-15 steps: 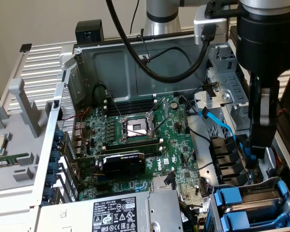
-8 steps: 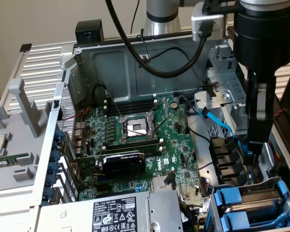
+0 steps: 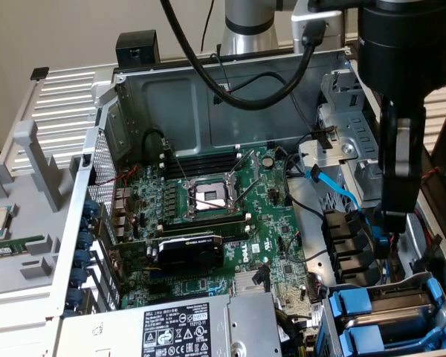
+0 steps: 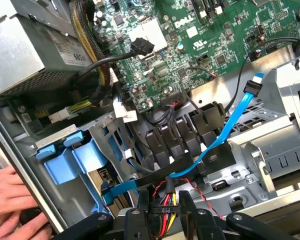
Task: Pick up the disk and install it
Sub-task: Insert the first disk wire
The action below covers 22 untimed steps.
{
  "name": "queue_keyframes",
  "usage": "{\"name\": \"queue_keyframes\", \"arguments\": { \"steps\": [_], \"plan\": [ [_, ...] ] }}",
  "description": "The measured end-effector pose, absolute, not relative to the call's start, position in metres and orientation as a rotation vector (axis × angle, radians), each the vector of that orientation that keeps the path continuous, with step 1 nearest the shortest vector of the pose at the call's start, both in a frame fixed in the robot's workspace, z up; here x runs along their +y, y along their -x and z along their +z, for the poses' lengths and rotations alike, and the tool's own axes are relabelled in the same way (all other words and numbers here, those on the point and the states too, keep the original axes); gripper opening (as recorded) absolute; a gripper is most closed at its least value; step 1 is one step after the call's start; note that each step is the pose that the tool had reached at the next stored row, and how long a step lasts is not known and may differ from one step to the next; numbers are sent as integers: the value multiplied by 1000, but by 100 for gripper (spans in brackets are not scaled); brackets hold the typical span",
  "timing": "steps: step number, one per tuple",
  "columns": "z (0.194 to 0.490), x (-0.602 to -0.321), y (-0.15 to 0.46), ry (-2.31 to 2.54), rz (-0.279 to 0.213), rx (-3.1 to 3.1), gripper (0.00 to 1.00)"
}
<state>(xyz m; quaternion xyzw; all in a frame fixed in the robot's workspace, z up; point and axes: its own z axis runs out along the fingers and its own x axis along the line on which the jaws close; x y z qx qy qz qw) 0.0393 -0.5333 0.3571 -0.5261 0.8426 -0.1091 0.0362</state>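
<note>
Over the drive-bay side, exterior view: black two-finger gripper (image 3: pixel 392 223) hangs above the row of black plastic bay slots (image 3: pixel 346 238), toward the exterior view's right, just off the edge of the green motherboard (image 3: pixel 230 216).
Disk, exterior view: flat silver-metal hard drive in a blue plastic frame (image 3: pixel 372 305) lies in the cage at the case's near corner, beside the large grey power-supply box (image 3: pixel 201 327), apart from the gripper.
Fingers, exterior view: seen edge-on, gap cannot be told.
Fingers, wrist view: stand apart around the gripper's centre (image 4: pixel 162 222); red, yellow and black wire bundle (image 4: pixel 165 200) shows in the gap, contact cannot be told.
Disk, wrist view: blue frame (image 4: pixel 65 162) sits off to one side of the fingers, not between them.
Cable, wrist view: light-blue flat data cable (image 4: pixel 225 135) loops across the bay slots close to the fingers.
Hand, wrist view: person's hand (image 4: pixel 7 197) rests outside the case wall, near the blue frame.
Step in hand: whether the wires are being handled cannot be told; disk not gripped.
Next move calls for: checking whether the wires are held, keeping clear of cable and hand.
Exterior view adds: gripper's height and place over the whole case.
Wrist view adds: finger gap, hand, wires.
</note>
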Motion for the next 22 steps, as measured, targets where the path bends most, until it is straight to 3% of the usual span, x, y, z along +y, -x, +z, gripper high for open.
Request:
{"name": "queue_keyframes", "arguments": {
  "steps": [19,21,22],
  "plan": [
    [357,-536,-34,1590,-352,2596,35],
    [357,-536,-34,1590,-352,2596,36],
    [357,-536,-34,1590,-352,2596,43]
  ]
}}
